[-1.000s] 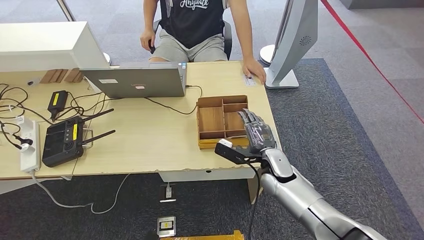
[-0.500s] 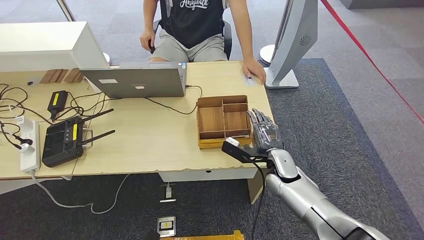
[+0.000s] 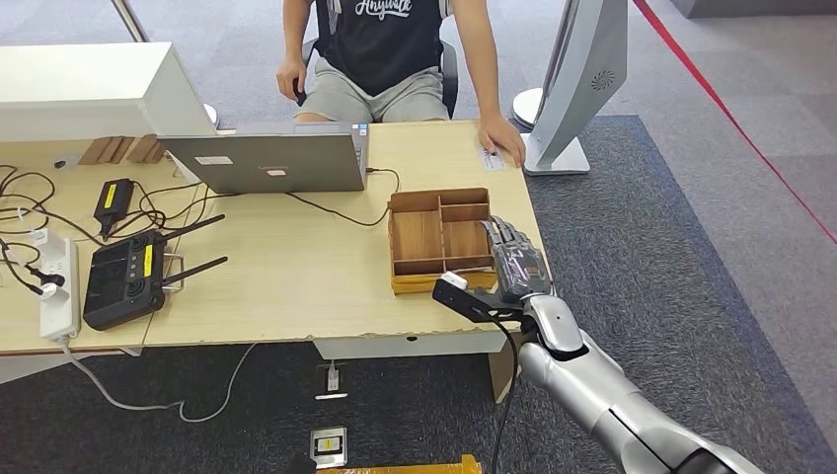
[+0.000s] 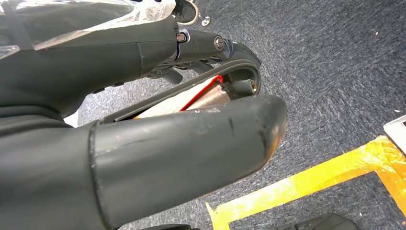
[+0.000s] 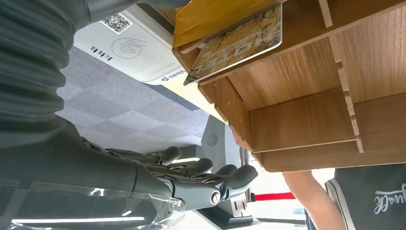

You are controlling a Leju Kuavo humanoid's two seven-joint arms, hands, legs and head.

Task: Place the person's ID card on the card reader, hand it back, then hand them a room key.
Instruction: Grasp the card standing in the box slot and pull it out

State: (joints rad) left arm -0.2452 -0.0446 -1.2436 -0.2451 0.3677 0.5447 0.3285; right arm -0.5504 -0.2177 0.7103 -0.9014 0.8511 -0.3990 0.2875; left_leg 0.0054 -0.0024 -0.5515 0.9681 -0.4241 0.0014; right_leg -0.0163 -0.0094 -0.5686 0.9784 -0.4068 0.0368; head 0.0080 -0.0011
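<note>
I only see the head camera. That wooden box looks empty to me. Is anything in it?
Observer: Yes. The right wrist view shows a card printed HOTEL sitting in the wooden box.
Operator: What's hiding under the right hand?
Observer: A white card reader with a QR code, right beside the box.

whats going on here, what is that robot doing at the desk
The robot's right hand hovers at the right side of the wooden organizer tray on the desk, fingers apart and holding nothing. A hotel card lies in the tray. A person sits across the desk, one hand resting on it.
</note>
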